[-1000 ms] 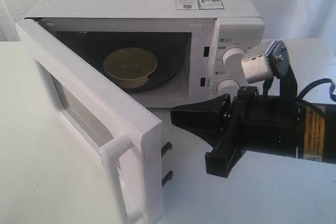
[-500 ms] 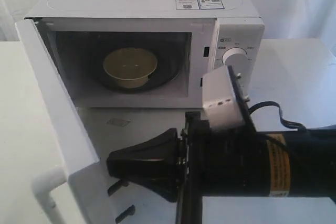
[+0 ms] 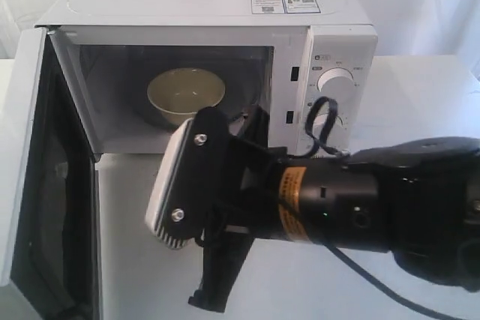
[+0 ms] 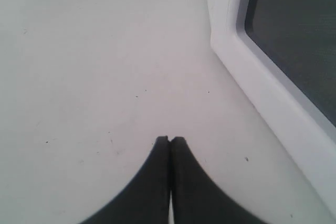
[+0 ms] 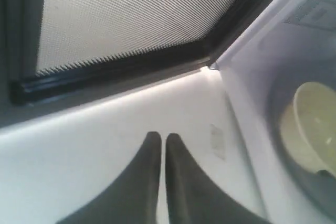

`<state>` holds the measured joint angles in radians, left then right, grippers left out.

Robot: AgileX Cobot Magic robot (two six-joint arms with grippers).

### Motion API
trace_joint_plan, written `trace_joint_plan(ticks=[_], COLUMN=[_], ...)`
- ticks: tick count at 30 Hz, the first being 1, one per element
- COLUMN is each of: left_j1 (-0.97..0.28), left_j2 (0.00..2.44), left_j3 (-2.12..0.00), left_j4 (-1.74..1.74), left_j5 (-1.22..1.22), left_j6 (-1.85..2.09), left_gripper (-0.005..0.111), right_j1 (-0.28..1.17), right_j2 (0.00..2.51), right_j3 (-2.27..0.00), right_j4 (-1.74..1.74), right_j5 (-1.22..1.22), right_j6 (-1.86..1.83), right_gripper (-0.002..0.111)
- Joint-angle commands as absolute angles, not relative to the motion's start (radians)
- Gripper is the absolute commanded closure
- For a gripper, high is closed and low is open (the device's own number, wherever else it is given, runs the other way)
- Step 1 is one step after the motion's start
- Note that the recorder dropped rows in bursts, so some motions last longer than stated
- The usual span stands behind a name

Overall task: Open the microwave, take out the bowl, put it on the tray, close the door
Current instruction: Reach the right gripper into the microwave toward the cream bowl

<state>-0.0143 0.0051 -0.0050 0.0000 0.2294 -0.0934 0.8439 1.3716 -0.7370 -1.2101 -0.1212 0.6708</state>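
Observation:
The white microwave (image 3: 330, 43) stands with its door (image 3: 22, 148) swung wide to the left. The cream bowl (image 3: 186, 94) sits inside on the turntable. My right arm reaches across in front of the cavity, its wrist camera housing (image 3: 184, 177) facing the viewer and hiding the fingertips. In the right wrist view my right gripper (image 5: 163, 137) is shut and holds nothing. It hangs over the table between the door's mesh window (image 5: 136, 19) and the bowl (image 5: 310, 124). My left gripper (image 4: 169, 139) is shut, empty, low over the table beside the door (image 4: 273, 98). The tray is partly in view.
The white table (image 3: 420, 88) runs around the microwave. The open door blocks the left side of the exterior view. A black cable (image 3: 322, 121) loops up from the right arm in front of the knob panel (image 3: 335, 80).
The door has swung from half open to wide open. My right arm has moved left across the front of the cavity, and its wrist has turned.

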Motion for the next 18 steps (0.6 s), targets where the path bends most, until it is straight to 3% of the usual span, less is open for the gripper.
trace_joint_plan(ticks=[1, 5, 7, 18], left_j1=[-0.012, -0.012, -0.012, -0.012], left_j2=[0.0, 0.0, 0.0, 0.0], left_j3=[0.0, 0.0, 0.0, 0.0], left_j4=[0.0, 0.0, 0.0, 0.0], left_j5=[0.232, 0.232, 0.232, 0.232], left_j6=[-0.09, -0.09, -0.09, -0.09], left_gripper=[0.107, 0.107, 0.107, 0.107], right_j1=[0.849, 0.849, 0.847, 0.716], right_j2=[1.471, 1.611, 1.688, 1.949], right_j3=[-0.83, -0.946, -1.02, -1.275], right_j4=[-1.334, -1.439, -1.507, -1.534], right_j5=[0.0, 0.16, 0.241, 0.231], right_j6=[0.517, 0.437, 0.437, 0.448], right_gripper=[0.088, 0.062, 0.058, 0.058])
